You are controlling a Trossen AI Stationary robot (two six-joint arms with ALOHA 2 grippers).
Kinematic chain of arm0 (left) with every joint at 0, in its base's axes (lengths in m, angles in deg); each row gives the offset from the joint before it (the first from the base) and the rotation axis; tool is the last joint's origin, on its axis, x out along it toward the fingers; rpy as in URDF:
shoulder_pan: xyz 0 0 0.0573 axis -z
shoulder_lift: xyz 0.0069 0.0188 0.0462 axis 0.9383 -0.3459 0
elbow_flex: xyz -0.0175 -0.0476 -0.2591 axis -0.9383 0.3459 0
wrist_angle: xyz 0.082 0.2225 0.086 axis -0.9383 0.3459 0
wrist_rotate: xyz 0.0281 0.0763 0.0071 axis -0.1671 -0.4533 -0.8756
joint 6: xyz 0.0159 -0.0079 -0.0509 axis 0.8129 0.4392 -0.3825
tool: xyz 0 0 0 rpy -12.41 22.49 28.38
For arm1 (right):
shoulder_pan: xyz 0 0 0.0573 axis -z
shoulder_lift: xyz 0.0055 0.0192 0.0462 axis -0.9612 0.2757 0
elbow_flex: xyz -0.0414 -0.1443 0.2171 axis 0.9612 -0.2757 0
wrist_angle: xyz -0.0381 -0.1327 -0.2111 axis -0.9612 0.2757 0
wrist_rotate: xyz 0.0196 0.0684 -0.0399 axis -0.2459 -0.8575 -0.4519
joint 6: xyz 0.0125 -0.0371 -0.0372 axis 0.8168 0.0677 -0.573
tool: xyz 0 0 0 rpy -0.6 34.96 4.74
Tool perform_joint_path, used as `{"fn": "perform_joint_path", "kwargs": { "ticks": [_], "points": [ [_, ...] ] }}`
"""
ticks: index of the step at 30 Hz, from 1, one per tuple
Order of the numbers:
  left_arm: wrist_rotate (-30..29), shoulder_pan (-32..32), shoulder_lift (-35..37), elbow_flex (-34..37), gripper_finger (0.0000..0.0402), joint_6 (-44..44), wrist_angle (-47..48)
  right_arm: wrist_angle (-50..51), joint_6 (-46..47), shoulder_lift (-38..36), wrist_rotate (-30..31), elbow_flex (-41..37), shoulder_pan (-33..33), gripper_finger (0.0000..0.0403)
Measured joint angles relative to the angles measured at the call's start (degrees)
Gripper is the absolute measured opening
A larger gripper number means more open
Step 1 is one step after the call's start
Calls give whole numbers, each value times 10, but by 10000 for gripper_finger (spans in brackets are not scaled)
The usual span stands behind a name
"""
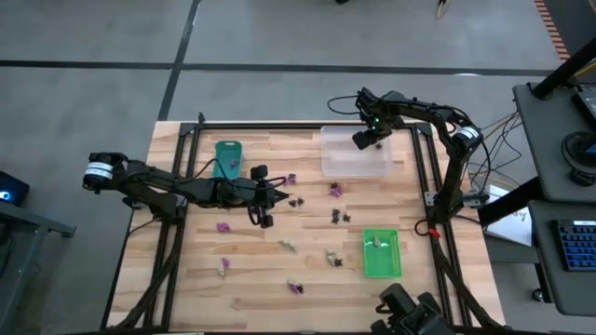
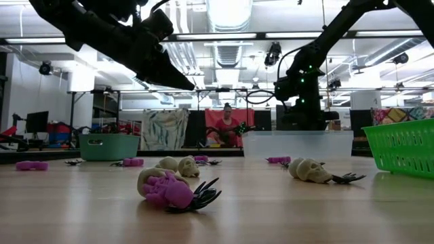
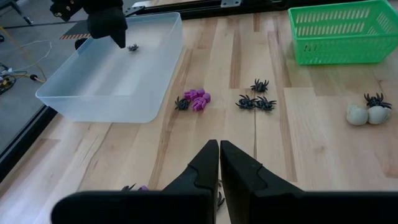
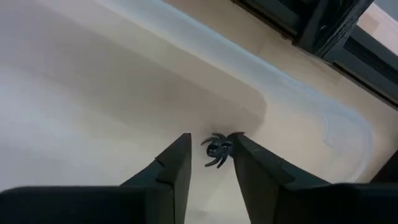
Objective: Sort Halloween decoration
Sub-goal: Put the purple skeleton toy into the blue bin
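Observation:
Small purple [image 1: 223, 226], black [image 1: 296, 201] and cream [image 1: 290, 246] Halloween decoration pieces lie scattered on the wooden table. A purple piece with black spiders [image 3: 198, 99] lies ahead of my left gripper [image 3: 219, 149]. That gripper is shut and hangs above the table's middle left [image 1: 265, 221]. My right gripper [image 4: 211, 138] points down over the clear tray [image 1: 356, 163] at the far right, fingers open. A black spider [image 4: 217, 149] shows between its fingertips, over the tray's floor. My right gripper stands open from above with the black spider [image 4: 225, 147] close against one fingertip [image 4: 239, 142]. I cannot tell whether that finger touches the spider or whether the spider is clear of the tray floor.
A teal tray [image 1: 228, 154] stands at the far left and a bright green basket [image 1: 382, 265], with a cream piece in it, near the right front. Two cream skulls and a black spider [image 3: 367, 112] lie left of the basket. A black frame [image 1: 279, 127] rims the table.

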Motion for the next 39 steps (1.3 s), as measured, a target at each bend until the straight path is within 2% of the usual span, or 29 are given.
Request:
{"fn": "perform_joint_path", "kwargs": {
  "ticks": [7, 15, 27, 39],
  "points": [
    [0, 0, 0, 0, 0, -2, 0, 3, 0, -24, 1, 18, -7, 112],
    [0, 0, 0, 0, 0, -2, 0, 4, 0, -99, 0, 25, -52, 112],
    [0, 0, 0, 0, 0, -7, 0, -36, 2, -232, 0, 3, -200, 92],
    [0, 0, 0, 0, 0, -9, 0, -129, -3, -315, -1, -90, -366, 80]
  ]
}}
